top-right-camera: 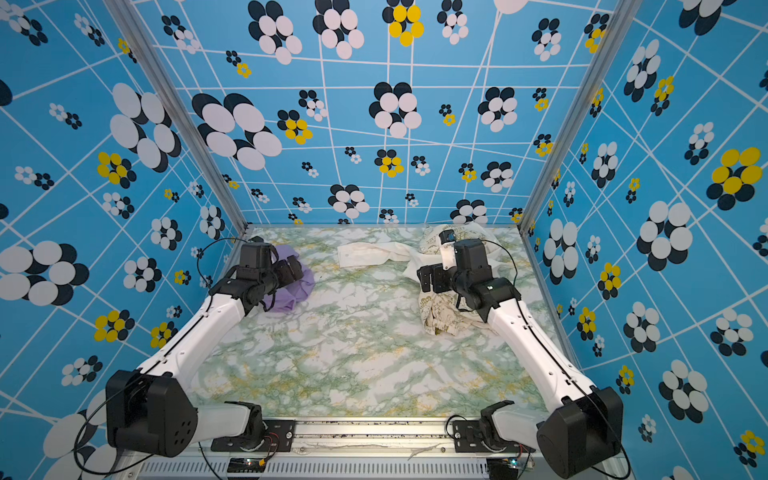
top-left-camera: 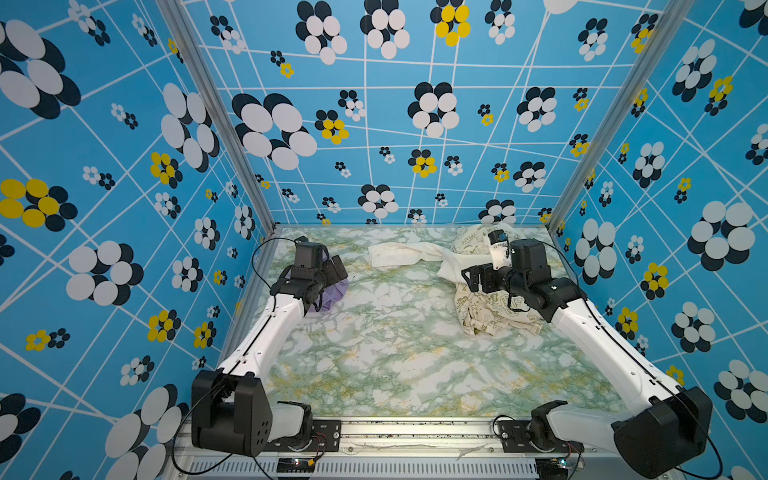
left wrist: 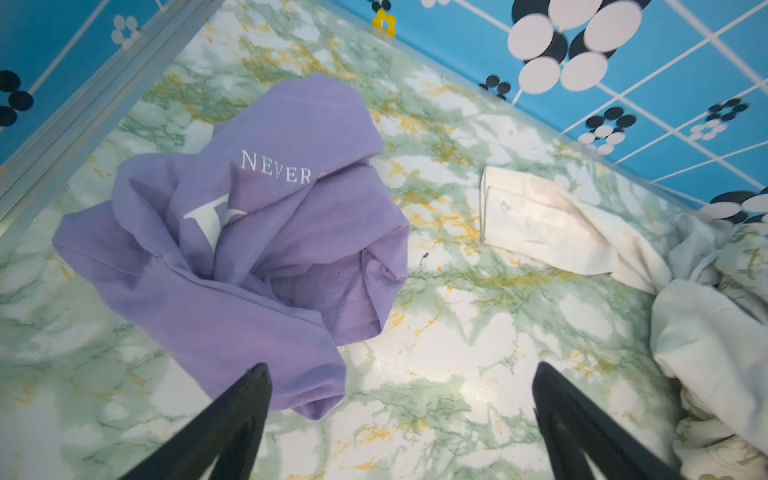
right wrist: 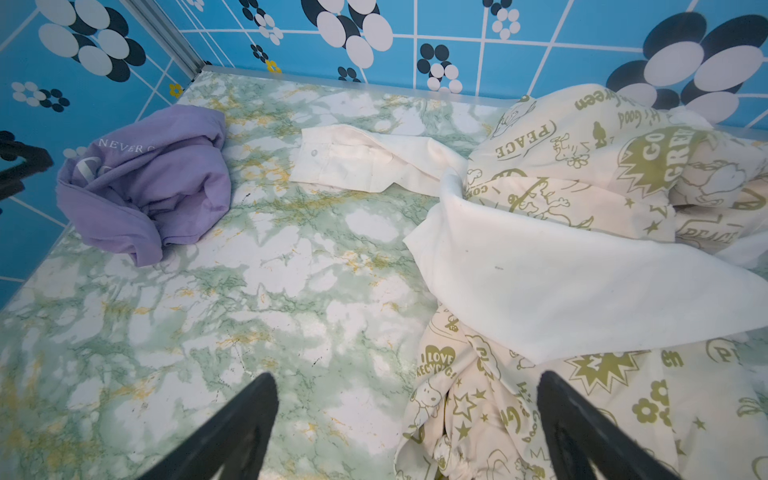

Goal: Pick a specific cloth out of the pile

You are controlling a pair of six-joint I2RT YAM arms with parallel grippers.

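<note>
Now the lilac cloth [left wrist: 232, 232] lies crumpled on the bench [top-right-camera: 353, 353], far left, well apart from the pile [right wrist: 582, 216] at far right. Left end effector [left wrist: 401, 415] spread wide, empty, above it; right end effector [right wrist: 407, 424] also wide, empty. Best lift straight up, no snagging.

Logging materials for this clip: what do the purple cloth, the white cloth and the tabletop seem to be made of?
The purple cloth looks like soft matte knit, likely cotton jersey: it slumps in rounded folds, with a stitched hem and white printed lettering. The white cloth looks like thinner woven shirting: flatter creases and a buttoned cuff. The tabletop looks like a smooth, slightly glossy marble-print surface, perhaps a film; real stone cannot be ruled out.
</note>
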